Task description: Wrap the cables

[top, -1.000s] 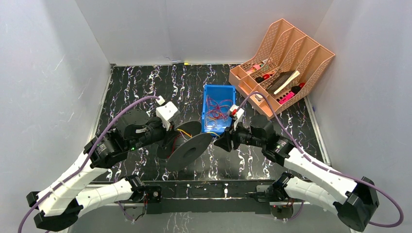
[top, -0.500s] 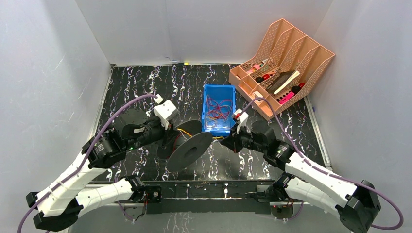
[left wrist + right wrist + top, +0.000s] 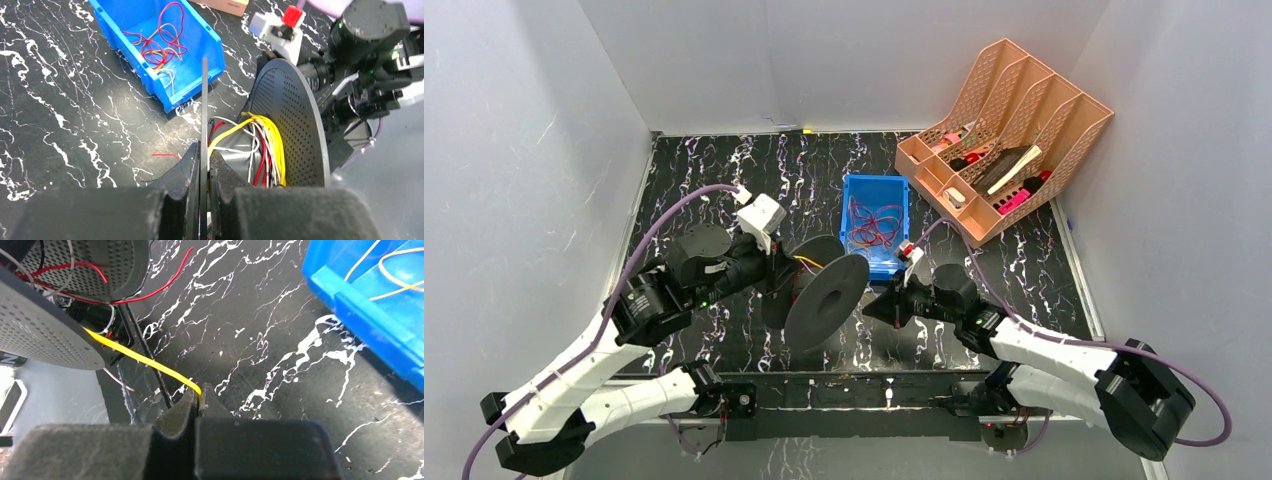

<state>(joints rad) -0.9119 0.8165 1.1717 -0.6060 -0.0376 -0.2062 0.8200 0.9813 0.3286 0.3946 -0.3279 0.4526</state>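
A black spool [image 3: 824,295] with perforated flanges is held up over the table's middle. My left gripper [image 3: 204,152] is shut on the thin edge of one flange [image 3: 204,100]. Yellow, red and white cables [image 3: 272,140] are wound round the core between the flanges. From the spool a yellow cable [image 3: 140,360] runs taut to my right gripper [image 3: 199,392], which is shut on it, just right of the spool [image 3: 871,305]. More red and yellow cables [image 3: 872,222] lie tangled in the blue bin [image 3: 900,215]. A loose red cable [image 3: 165,282] end sticks out from the spool above the table.
The blue bin stands just behind the spool and the right gripper. A peach file organizer [image 3: 1004,140] with pens and tools stands at the back right. The purple arm cords [image 3: 674,210] loop above both arms. White walls close in the table.
The right jaws closed on the yellow cable, and the right gripper drew back toward the near edge. The left arm turned the spool more upright and a little right.
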